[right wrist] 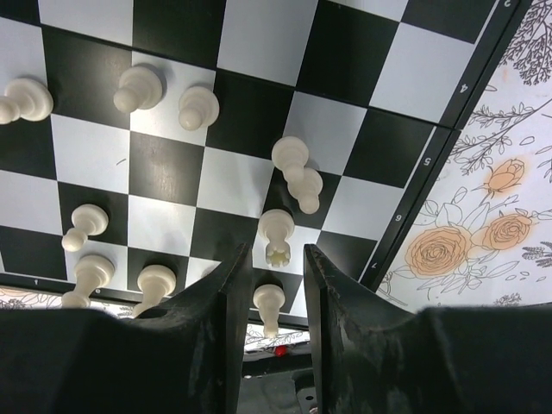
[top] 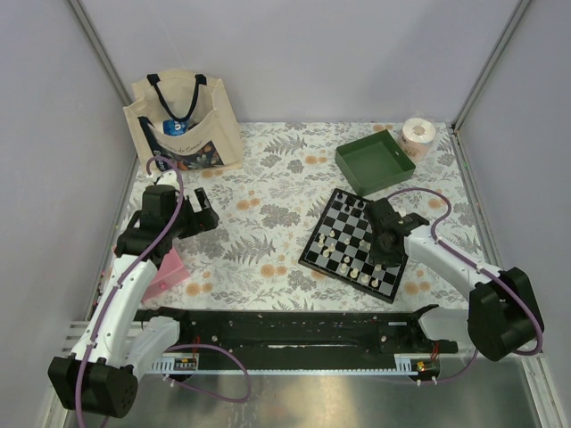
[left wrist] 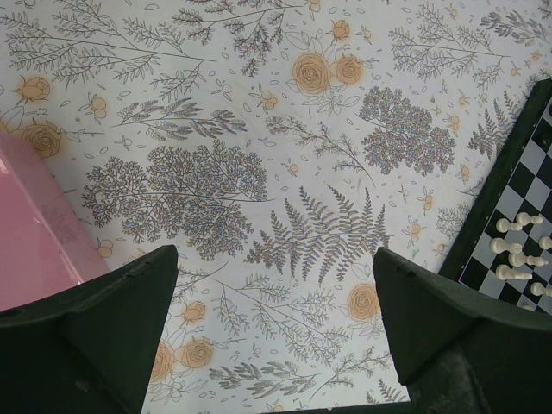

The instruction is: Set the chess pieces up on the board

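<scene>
The checkered board lies right of the table's centre, and several cream chess pieces stand on its near rows. My right gripper hangs low over the board's near right corner. In the right wrist view its fingers are a narrow gap apart and touch nothing. A crown-topped cream piece stands just ahead of the tips, and another cream piece shows in the gap below. My left gripper is wide open over the flowered cloth, holding nothing. The board's edge shows at the right of the left wrist view.
A green square tray sits behind the board, with a white roll beside it. A cream tote bag stands at the back left. A pink box lies near the left arm.
</scene>
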### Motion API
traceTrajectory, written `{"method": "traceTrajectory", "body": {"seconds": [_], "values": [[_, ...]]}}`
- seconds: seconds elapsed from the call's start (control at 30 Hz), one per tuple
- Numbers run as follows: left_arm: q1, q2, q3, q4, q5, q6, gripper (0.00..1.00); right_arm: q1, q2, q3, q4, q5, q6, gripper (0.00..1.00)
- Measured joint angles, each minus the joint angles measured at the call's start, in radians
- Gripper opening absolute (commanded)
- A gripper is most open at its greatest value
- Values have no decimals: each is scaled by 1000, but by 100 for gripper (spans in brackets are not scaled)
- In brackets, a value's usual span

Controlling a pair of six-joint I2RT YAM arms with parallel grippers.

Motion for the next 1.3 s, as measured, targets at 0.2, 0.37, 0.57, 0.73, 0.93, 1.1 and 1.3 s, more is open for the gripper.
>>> {"method": "traceTrajectory", "body": {"seconds": [0.2, 0.37, 0.57, 0.73, 0.93, 1.1, 1.3], "values": [[0, 0, 0, 0, 0, 0, 99, -16, 26, 0, 24, -5, -9, 34], [0, 0, 0, 0, 0, 0, 99, -21, 45, 0, 32, -8, -18, 24], [0, 0, 0, 0, 0, 0, 99, -23, 43, 0, 33, -9, -24, 11], [0, 0, 0, 0, 0, 0, 99, -23, -3, -8, 15, -7, -21, 10], [0, 0, 0, 0, 3, 0, 99, -23, -142, -12, -64, -10, 9, 8], [0, 0, 0, 0, 3, 0, 99, -24, -215, -44, -105, -39, 58, 7], [0, 0, 0, 0, 9, 0, 99, -24, -213, -56, -153, -39, 107, 7]]}}
